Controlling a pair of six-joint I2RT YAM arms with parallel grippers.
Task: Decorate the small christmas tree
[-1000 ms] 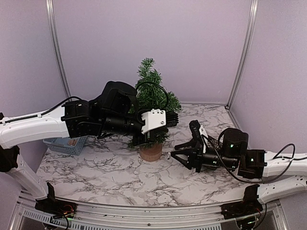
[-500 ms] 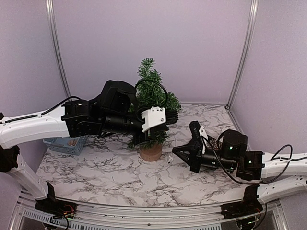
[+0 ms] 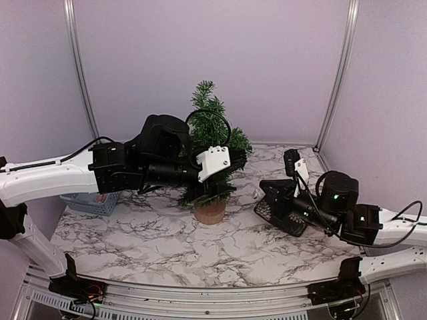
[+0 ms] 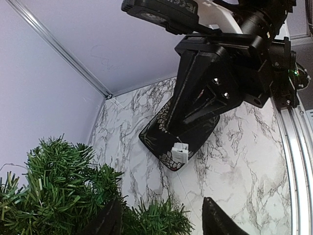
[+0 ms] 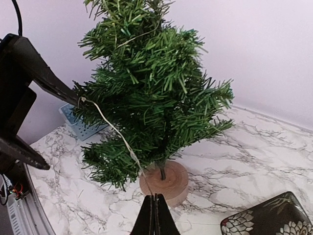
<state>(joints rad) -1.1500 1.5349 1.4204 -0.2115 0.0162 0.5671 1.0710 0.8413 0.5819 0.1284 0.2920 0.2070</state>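
Observation:
The small christmas tree (image 3: 212, 133) stands mid-table on its round wooden stump (image 3: 210, 211). My left gripper (image 3: 239, 163) is pushed in among the right-hand branches. In the left wrist view its jaws (image 4: 161, 220) are open, with green bristles between them. My right gripper (image 5: 155, 205) is shut on a thin light wire (image 5: 117, 132). The wire rises from its tips past the stump (image 5: 164, 182) to one black finger of the left gripper (image 5: 73, 95). From above, the right gripper (image 3: 264, 187) hangs to the right of the tree.
A black patterned dish (image 3: 283, 223) lies on the marble under the right arm, and a small white box (image 4: 179, 153) hangs at the right gripper's fingertips. A blue basket (image 3: 90, 200) sits at the left behind the left arm. Frame posts stand at the back corners.
The right gripper closed on the wire, then rose and drew back to the right. The left gripper's jaws went from shut to open at the tree.

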